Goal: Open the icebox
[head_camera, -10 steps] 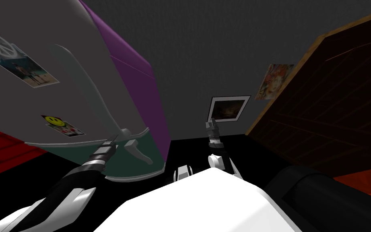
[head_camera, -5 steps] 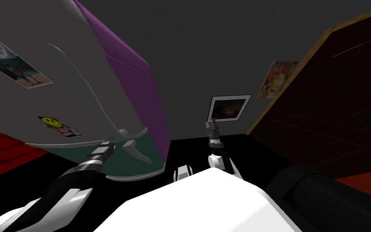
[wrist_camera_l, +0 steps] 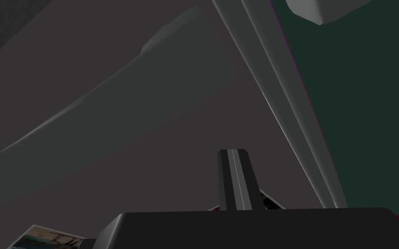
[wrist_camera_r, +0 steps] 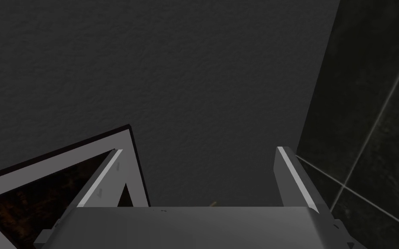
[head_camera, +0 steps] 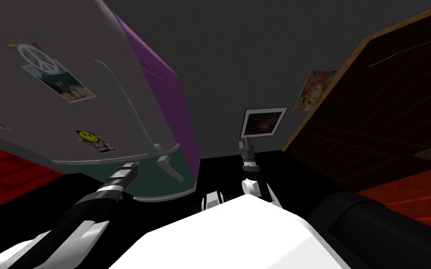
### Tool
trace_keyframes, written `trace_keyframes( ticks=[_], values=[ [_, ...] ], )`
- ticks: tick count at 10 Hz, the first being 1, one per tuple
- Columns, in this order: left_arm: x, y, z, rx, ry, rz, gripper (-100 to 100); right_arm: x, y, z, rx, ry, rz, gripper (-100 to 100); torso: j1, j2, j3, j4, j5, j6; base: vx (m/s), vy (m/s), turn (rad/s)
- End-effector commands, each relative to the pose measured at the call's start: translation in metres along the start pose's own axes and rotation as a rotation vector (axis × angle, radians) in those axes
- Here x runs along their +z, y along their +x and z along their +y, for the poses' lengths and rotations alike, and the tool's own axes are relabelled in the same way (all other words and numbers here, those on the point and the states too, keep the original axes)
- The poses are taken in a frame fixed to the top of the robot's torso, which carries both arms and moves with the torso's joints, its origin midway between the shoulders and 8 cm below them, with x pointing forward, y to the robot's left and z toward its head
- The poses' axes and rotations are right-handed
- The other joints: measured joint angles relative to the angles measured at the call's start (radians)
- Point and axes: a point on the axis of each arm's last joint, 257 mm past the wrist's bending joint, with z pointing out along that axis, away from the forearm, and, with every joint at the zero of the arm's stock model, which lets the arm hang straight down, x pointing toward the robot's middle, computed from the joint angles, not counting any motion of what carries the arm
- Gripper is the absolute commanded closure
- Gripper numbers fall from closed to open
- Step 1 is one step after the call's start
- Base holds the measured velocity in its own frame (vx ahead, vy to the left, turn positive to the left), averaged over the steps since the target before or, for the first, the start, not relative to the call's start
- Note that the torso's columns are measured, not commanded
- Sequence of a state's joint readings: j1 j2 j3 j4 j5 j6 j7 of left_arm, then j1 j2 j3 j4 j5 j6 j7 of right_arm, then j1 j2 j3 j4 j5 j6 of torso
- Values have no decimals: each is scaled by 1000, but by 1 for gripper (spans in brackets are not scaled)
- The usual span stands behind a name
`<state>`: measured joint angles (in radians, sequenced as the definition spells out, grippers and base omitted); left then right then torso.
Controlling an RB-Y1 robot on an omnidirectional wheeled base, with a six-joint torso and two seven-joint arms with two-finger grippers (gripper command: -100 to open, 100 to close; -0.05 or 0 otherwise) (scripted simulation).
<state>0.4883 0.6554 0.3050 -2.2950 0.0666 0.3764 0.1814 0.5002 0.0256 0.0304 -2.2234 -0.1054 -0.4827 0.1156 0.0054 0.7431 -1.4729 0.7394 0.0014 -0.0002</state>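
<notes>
— While we begin at the far left, what stands over the red floor (head_camera: pixel 4 173)?
— The icebox (head_camera: pixel 46 126), a tall rounded appliance with a pale grey upper door (head_camera: pixel 69 28), a purple side (head_camera: pixel 163 93) and a dark green lower door (head_camera: pixel 161 182). It takes up the left part of the head view, and the grey door sits against the purple side.
— What is on that door?
— A white peace-sign sticker (head_camera: pixel 36 56), a small photograph (head_camera: pixel 65 86) just under it and a yellow smiley sticker (head_camera: pixel 88 136) lower down. To their right runs a long curved light grey handle (head_camera: pixel 121 107). A short grey handle (head_camera: pixel 170 168) sits on the green door.
— And the left end effector (head_camera: pixel 134 163)?
— Its tip is at the pale trim (wrist_camera_l: pixel 281 99) between the two doors, just beside the long handle's foot. In the left wrist view its two fingers (wrist_camera_l: pixel 235 181) are pressed together with nothing between them. Whether they touch the door I cannot tell.
— Further right?
— A black area (head_camera: pixel 219 166), then the right end effector (head_camera: pixel 246 144), pointing up below a white-framed dark picture (head_camera: pixel 262 122) on the grey wall (head_camera: pixel 238 56). Its fingers (wrist_camera_r: pixel 296 177) stand wide apart and hold nothing. Beyond it are a colourful poster (head_camera: pixel 313 90) and a dark brown panelled piece with a pale wooden edge (head_camera: pixel 387 116).
</notes>
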Motion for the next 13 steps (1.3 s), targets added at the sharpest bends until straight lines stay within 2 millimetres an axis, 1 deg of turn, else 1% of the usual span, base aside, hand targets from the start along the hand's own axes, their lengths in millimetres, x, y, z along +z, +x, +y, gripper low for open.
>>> trace_keyframes(
  ticks=[1, 2, 3, 4, 5, 6, 7, 8, 9, 10, 11, 13],
  values=[
    [-8, 26, -16, 1, 39, 69, 100, 0, 0, 0, 0, 0, 0, 0, 0, -1, -1, 0, 0, 0, -279, 377, -94],
    [-11, 36, -22, 0, 53, 97, 100, 0, 0, 0, 0, 0, 0, 0, -2, -5, -3, -1, 0, 0, -258, 372, -69],
    [-11, 36, -22, 0, 53, 97, 100, 0, 0, 0, 0, 0, 0, 0, -5, -8, -5, -2, -1, 0, -221, 228, -23],
    [-16, 47, -27, -2, 67, 125, 100, 0, 0, 0, 0, 0, 0, 0, -14, -9, -6, -3, -3, 0, -246, 151, -29],
    [-20, 57, -33, -4, 81, 153, 100, 0, 0, 0, 0, 0, 0, 0, -15, -7, -4, -2, -5, 0, -257, 251, -83],
    [-25, 67, -38, -8, 95, 181, 100, 0, 0, 0, 0, 0, 0, 0, -5, -5, -3, -1, -2, 0, -267, 313, -87],
    [-25, 67, -38, -8, 95, 181, 100, 0, 0, 0, 0, 0, 0, 0, 1, -4, -2, -1, 0, 0, -222, 200, -25],
    [-30, 77, -44, -12, 108, 209, 100, 0, 0, 0, 0, 0, 0, 0, -6, -6, -4, -2, -1, 0, -261, 186, -29],
    [-25, 72, -39, -9, 100, 194, 100, 0, 0, 0, 0, 0, 0, 0, -8, -5, -3, -1, -2, 0, -134, 100, -18],
    [-23, 67, -37, 16, 92, 185, -100, 0, 0, 0, 0, 0, 0, 0, -12, -11, -6, -3, -3, 0, 69, -54, -19],
    [-22, 65, -36, 22, 88, 182, -100, 0, 0, 0, 0, 1, 0, 0, -17, -19, -12, -5, -5, 1, 158, -137, -16],
    [-19, 58, -31, 51, 73, 166, -100, 0, 0, 0, 0, 1, -1, 0, -12, -13, -9, -4, -3, 1, 168, -165, -13]
  ],
)
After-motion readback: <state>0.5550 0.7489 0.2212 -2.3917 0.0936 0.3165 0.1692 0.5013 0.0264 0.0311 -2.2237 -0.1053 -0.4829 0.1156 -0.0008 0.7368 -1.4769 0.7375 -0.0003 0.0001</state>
